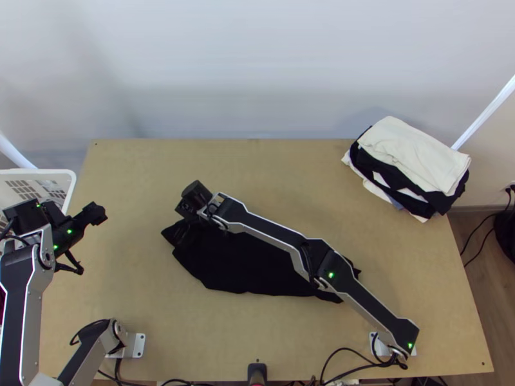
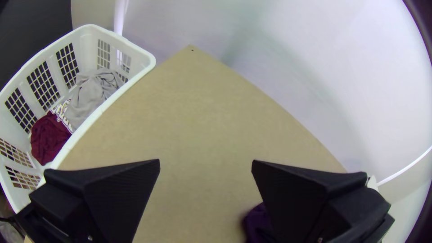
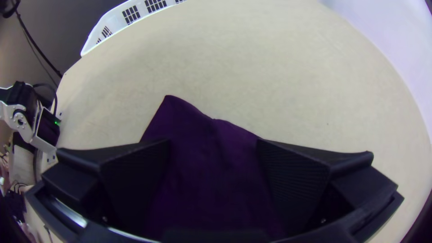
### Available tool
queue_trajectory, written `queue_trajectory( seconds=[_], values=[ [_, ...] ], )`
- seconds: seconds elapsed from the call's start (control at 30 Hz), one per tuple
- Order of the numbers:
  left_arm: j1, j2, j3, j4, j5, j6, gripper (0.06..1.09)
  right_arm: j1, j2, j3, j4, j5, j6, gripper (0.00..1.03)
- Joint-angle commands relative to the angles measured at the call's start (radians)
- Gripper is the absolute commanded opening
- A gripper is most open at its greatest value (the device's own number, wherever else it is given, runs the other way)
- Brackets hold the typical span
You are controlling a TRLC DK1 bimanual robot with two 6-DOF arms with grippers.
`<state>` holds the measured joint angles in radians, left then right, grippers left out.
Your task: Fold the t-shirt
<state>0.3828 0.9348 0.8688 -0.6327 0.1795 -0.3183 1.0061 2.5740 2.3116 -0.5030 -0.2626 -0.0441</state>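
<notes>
Top view, dark t-shirt (image 1: 238, 270) in a long uneven shape, left gripper (image 1: 96, 213), right gripper (image 1: 187, 234), both jaws wide open

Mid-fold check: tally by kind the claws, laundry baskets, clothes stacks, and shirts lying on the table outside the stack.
Claws: 2 (left claw, right claw)
Baskets: 1 (white basket)
Stacks: 1 (stack, far right of the table)
Shirts outside the stack: 1 (black shirt)
Total: 5
</notes>
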Motion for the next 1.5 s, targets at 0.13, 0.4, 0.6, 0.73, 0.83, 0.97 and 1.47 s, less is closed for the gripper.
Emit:
queue_trajectory(
  seconds=[0.13,0.4,0.6,0.73,0.83,0.97,1.47],
  values=[
    [0.014,-0.021,-0.022,0.011,0.0,0.002,1.05,-0.001,-0.008,-0.012,0.006,-0.006,0.049,0.03],
    [-0.01,-0.028,-0.033,0.013,0.005,0.002,1.05,-0.072,-0.186,-0.093,0.069,0.051,0.107,0.03],
    [-0.208,-0.021,-0.06,0.019,0.006,0.019,1.05,-0.138,-0.38,-0.193,0.069,0.082,0.136,0.03],
    [-0.352,0.013,-0.097,0.079,0.005,0.021,1.05,-0.172,-0.512,-0.334,0.104,0.108,0.135,0.03],
    [-0.463,0.067,-0.125,0.14,-0.002,0.022,1.05,-0.19,-0.601,-0.455,0.158,0.122,0.136,0.03],
    [-0.576,0.206,-0.131,0.202,-0.011,0.025,1.05,-0.202,-0.695,-0.586,0.228,0.14,0.136,0.03],
    [-0.845,0.522,-0.027,0.329,0.044,-0.004,1.05,-0.242,-0.85,-0.719,0.258,0.204,0.171,0.03]
  ],
)
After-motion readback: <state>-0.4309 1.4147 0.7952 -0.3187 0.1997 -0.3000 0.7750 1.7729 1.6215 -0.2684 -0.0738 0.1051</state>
